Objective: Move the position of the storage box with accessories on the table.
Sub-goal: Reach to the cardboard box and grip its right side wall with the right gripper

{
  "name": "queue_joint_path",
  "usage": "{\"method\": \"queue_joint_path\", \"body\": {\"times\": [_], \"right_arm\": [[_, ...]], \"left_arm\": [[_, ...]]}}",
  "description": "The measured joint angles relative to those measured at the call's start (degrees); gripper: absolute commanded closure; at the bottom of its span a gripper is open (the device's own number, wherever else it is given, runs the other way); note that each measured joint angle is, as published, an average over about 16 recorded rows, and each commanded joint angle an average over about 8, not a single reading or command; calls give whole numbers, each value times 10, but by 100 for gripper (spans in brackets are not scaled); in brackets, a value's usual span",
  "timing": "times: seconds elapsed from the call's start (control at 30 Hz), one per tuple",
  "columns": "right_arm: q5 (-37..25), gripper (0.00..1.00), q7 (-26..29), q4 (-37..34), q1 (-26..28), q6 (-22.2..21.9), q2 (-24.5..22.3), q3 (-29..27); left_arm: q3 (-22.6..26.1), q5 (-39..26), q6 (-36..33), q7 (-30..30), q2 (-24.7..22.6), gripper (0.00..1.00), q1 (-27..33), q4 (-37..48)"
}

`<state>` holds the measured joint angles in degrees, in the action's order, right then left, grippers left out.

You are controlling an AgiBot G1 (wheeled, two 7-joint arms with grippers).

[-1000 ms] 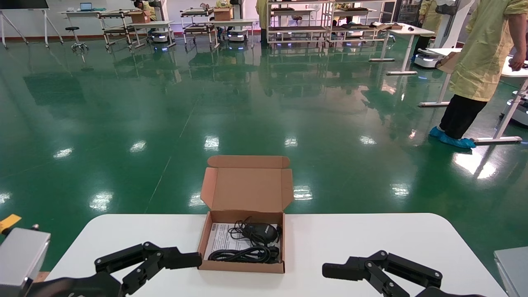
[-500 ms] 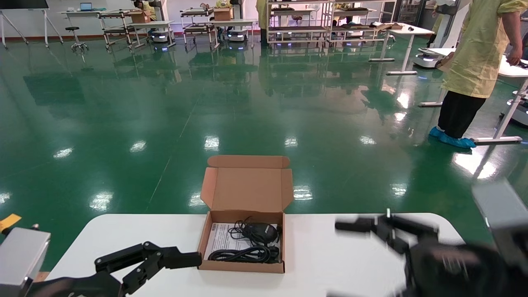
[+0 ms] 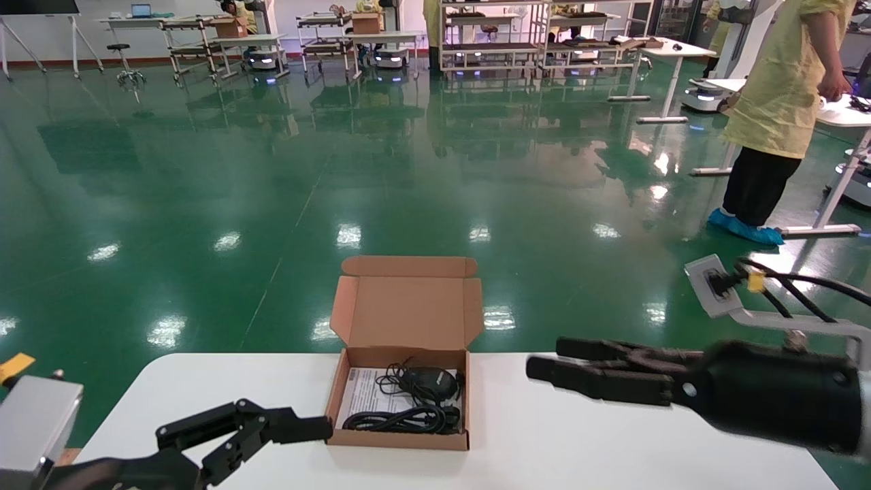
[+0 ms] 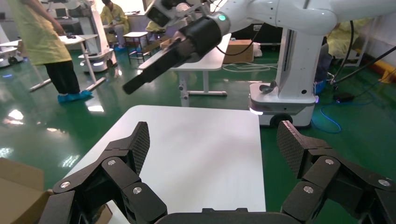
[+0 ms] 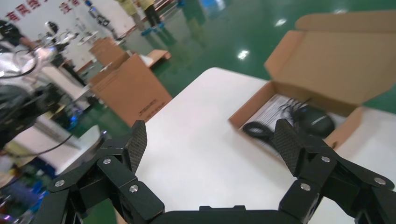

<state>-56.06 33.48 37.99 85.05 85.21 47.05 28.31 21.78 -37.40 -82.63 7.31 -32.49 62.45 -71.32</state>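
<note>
**Around your workspace**

You see a glossy green floor (image 3: 286, 170) stretching away ahead of you. A person in a yellow gown (image 3: 776, 102) and blue shoe covers (image 3: 743, 230) stands at a white desk (image 3: 840, 116) on the right. Metal shelving racks (image 3: 490, 34) line the far side, one cardboard carton (image 3: 231, 27) on a cart. From your right wrist, a large brown carton (image 5: 133, 88) stands on the floor.

The storage box (image 3: 401, 398) sits on the table (image 3: 599, 442), between left tool (image 3: 299, 430) and right tool (image 3: 551, 364).
</note>
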Motion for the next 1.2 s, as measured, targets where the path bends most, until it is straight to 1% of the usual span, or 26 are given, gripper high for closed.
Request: {"method": "queue_joint_path", "body": {"times": [0.33,0.53,0.67,0.9,1.03,1.2], "right_arm": [[-46,0,-11,-53,44,6,8,25],[-98,0,-3,-98,89,-11,26,51],[-140,0,9,-145,124,-39,56,73],[-200,0,38,-230,174,-109,135,107],[-222,0,51,-273,192,-150,179,121],[-241,0,63,-314,201,-200,227,132]], "left_arm": [[0,0,0,0,0,0,0,0],[0,0,0,0,0,0,0,0],[0,0,0,0,0,0,0,0],[0,0,0,0,0,0,0,0],[0,0,0,0,0,0,0,0],[0,0,0,0,0,0,0,0]]}}
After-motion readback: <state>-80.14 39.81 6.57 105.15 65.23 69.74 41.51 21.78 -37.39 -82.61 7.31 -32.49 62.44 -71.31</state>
